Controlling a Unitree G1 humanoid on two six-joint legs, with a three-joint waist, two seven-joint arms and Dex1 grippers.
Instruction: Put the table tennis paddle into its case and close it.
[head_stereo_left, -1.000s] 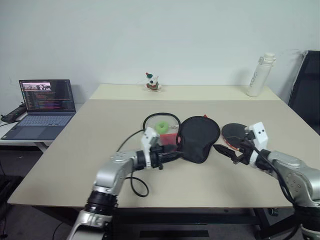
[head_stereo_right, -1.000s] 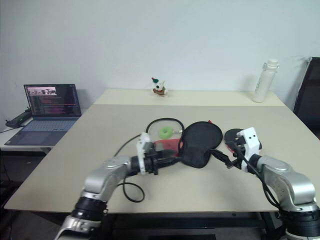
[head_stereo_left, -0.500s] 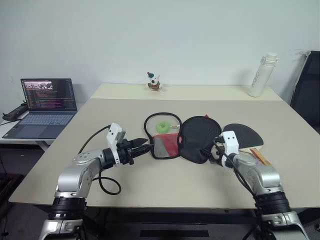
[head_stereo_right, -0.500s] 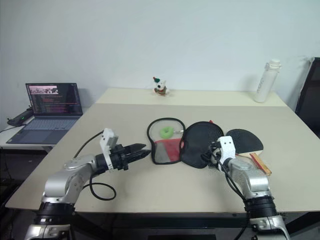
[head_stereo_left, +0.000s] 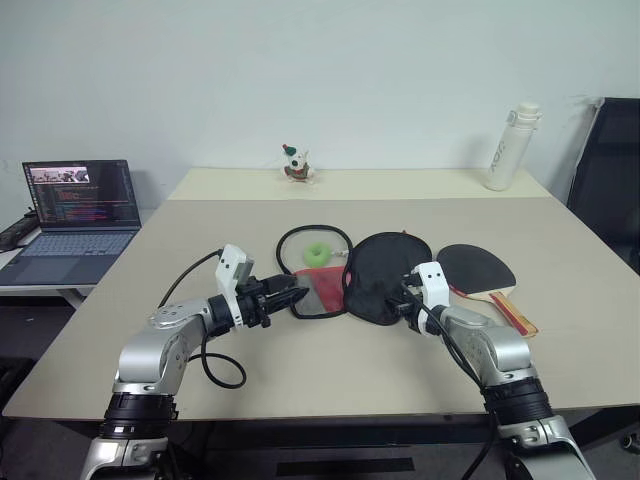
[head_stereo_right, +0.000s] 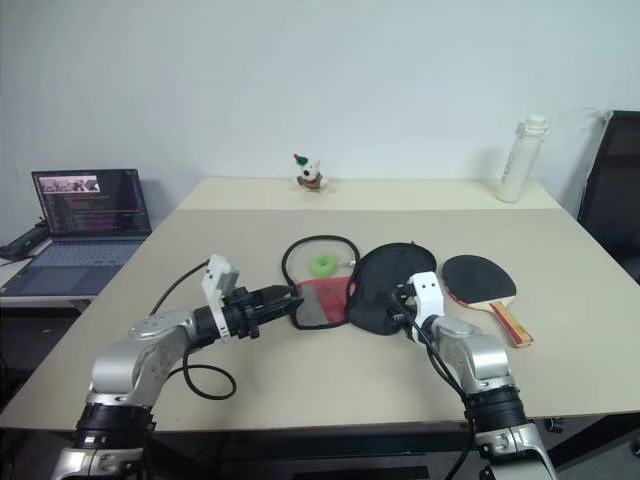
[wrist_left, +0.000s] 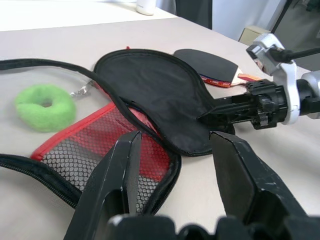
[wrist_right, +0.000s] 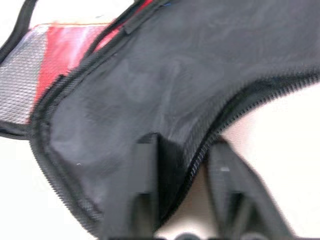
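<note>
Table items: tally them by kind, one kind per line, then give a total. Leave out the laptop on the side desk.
Paddle: 1
Case, lying open: 1
Green ring: 1
Small figurine: 1
White bottle: 1
Total: 5

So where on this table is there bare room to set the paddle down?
Bare top lies right of the paddle, and far back between the toy and the bottle. Crowded mid-table: the open case and the green ring.
</note>
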